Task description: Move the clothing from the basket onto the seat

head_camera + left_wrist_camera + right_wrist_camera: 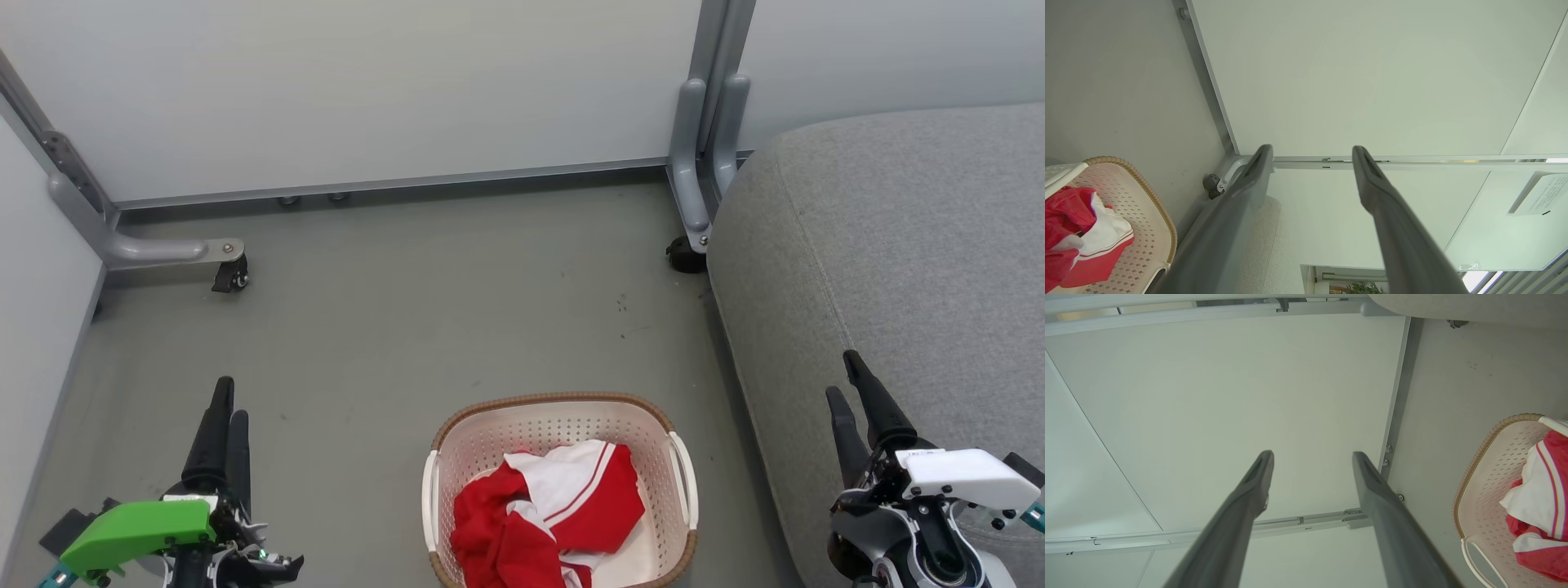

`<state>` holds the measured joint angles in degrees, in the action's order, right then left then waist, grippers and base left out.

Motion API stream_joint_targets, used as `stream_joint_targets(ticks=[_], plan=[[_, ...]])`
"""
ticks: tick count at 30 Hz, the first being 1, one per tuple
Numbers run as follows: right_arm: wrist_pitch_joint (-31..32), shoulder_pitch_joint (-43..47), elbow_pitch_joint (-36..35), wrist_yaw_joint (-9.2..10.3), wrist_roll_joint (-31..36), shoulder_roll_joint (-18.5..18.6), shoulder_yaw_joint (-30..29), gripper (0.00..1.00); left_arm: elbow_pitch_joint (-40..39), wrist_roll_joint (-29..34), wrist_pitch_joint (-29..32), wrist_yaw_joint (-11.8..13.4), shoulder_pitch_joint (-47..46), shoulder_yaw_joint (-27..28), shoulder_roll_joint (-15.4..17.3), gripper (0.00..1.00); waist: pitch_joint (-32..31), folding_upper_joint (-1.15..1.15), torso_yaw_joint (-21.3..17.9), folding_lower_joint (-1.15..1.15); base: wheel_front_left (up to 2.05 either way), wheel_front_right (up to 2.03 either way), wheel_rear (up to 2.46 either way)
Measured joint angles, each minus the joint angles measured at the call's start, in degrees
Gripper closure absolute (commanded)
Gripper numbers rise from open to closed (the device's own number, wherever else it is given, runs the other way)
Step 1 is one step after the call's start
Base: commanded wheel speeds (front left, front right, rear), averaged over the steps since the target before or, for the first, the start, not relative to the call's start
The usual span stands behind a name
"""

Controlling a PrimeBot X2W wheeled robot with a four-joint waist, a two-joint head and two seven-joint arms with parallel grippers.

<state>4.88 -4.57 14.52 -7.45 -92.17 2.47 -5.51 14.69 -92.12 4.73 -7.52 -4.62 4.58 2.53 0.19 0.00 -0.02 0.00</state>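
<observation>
Both claws are hanging spread and empty: left gripper (229, 403) at 8 o'clock, right gripper (841, 376) at 4 o'clock by the seat (898, 245). The clothing (555, 506) is lying heaped in the basket (555, 399) at 6 o'clock. The best start is probably pinching its raised white fold, avoiding the basket.

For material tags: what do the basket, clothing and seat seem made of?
The basket looks like matte cream plastic, evenly perforated, with a brown woven-look rim, likely moulded. The clothing is soft red-and-white fabric, crumpled in folds. The seat seems upholstered in grey woven cloth, with a stitched seam.
</observation>
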Motion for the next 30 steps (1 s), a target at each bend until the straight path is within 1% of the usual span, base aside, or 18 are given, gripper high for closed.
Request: stream_joint_targets(ticks=[3,6,22,30], plan=[[-0.4,0.2,-0.2,0.0,0.7,0.0,0.4,0.0,-0.3,0.6,-0.4,0.0,0.0,-0.6,0.0,0.0,0.0,0.0,0.0,0.0,0.0,0.0,0.0],[-1.3,0.7,-0.7,0.0,3.2,0.3,0.7,0.0,-1.4,3.7,-1.3,0.0,0.0,-1.2,0.0,0.0,0.0,0.0,0.0,0.0,0.0,0.0,0.0],[-5.3,1.4,-6.3,0.0,27.8,1.2,2.4,0.0,-6.5,25.0,-5.2,0.0,0.2,-3.6,0.1,0.0,-0.1,0.0,0.3,0.0,0.0,0.0,0.0],[-7.0,2.2,-7.6,0.0,38.1,1.5,3.4,0.0,-6.8,34.6,-6.9,0.0,0.6,-5.5,0.2,0.0,0.0,0.0,0.5,0.0,0.0,0.0,0.0]])
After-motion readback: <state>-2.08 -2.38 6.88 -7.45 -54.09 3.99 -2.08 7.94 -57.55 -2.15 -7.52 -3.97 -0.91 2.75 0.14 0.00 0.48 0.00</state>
